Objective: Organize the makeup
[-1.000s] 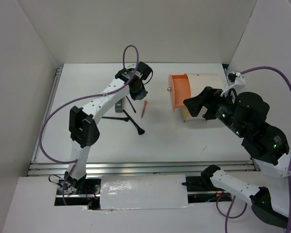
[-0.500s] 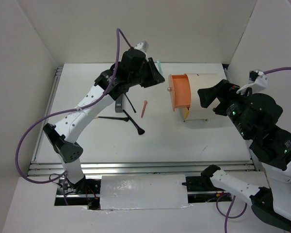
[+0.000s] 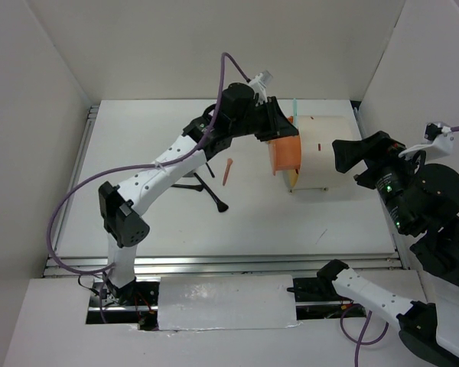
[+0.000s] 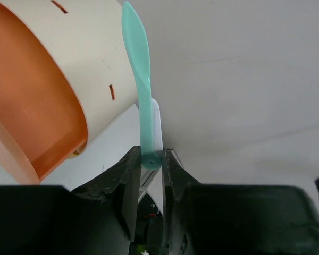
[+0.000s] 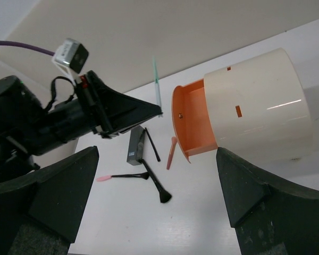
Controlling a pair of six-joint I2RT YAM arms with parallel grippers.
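One teal spatula [image 4: 142,79] is being held, clamped in the left end effector [image 4: 149,164], near the cream box [image 4: 90,58]; release into the open orange drawer is being required next; the right end effector [image 5: 157,159] is being held apart.

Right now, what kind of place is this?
Probably a robot test booth, not a home: a left arm and right arm stand at a white table, plain white walls box it in, and a purple cable trails off.
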